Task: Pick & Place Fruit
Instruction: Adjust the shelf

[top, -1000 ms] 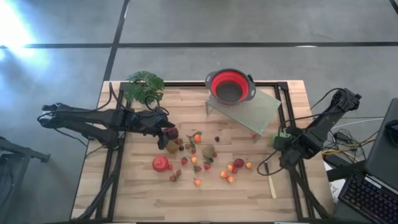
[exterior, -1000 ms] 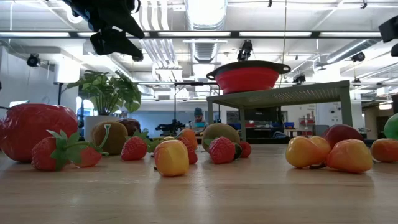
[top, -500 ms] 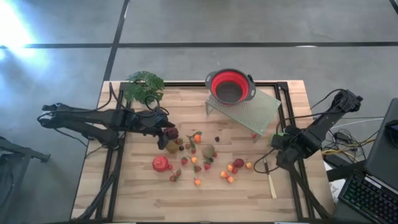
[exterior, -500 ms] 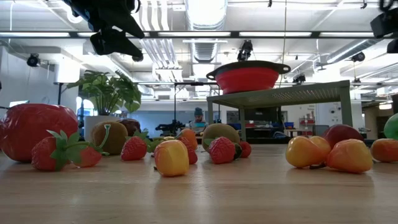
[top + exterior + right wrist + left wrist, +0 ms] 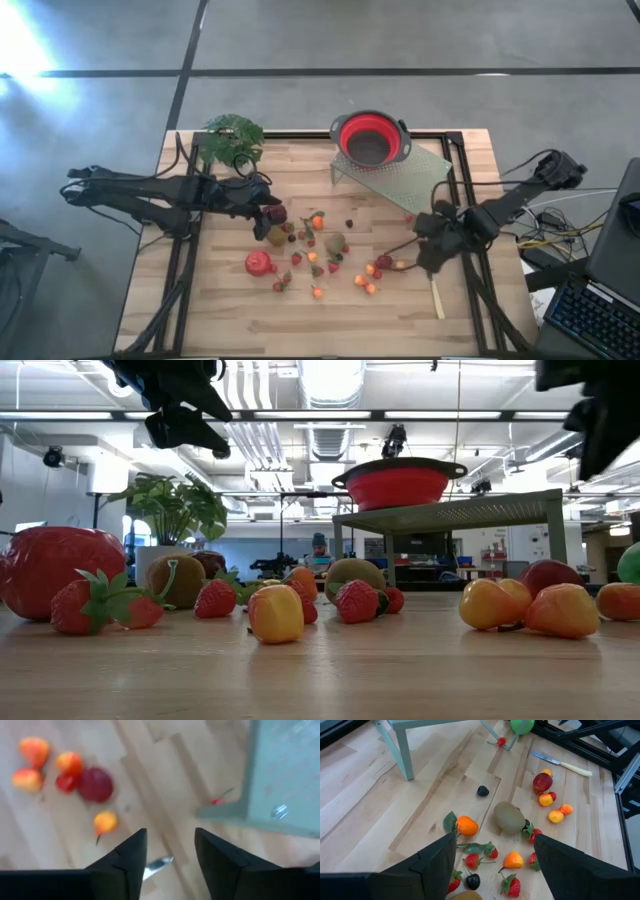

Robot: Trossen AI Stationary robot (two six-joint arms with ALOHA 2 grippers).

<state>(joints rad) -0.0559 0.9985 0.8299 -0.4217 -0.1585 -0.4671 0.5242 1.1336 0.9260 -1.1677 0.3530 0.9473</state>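
Observation:
Several small toy fruits (image 5: 320,245), red, orange, brown and green, lie scattered on the middle of the wooden table. A larger red one (image 5: 259,263) lies on their near left. My left gripper (image 5: 272,208) hangs open above the cluster's far left part; its wrist view shows an orange fruit (image 5: 466,825) and a kiwi (image 5: 509,817) below it. My right gripper (image 5: 425,255) hangs open above the table, right of a dark red fruit (image 5: 95,785) and a yellow-orange one (image 5: 105,822). Nothing is between its fingers.
A red colander (image 5: 372,138) sits on a pale green perforated stand (image 5: 400,172) at the far middle. A potted plant (image 5: 232,135) stands at the far left. A pale-handled knife (image 5: 437,297) lies near the right. A green fruit (image 5: 522,725) lies by the stand's leg.
My right gripper has swung from the table's right edge toward the left, over bare table to the right of the fruits, and it has tipped. In the low view, the arm has come in at the upper right. The fruits have stayed where they were.

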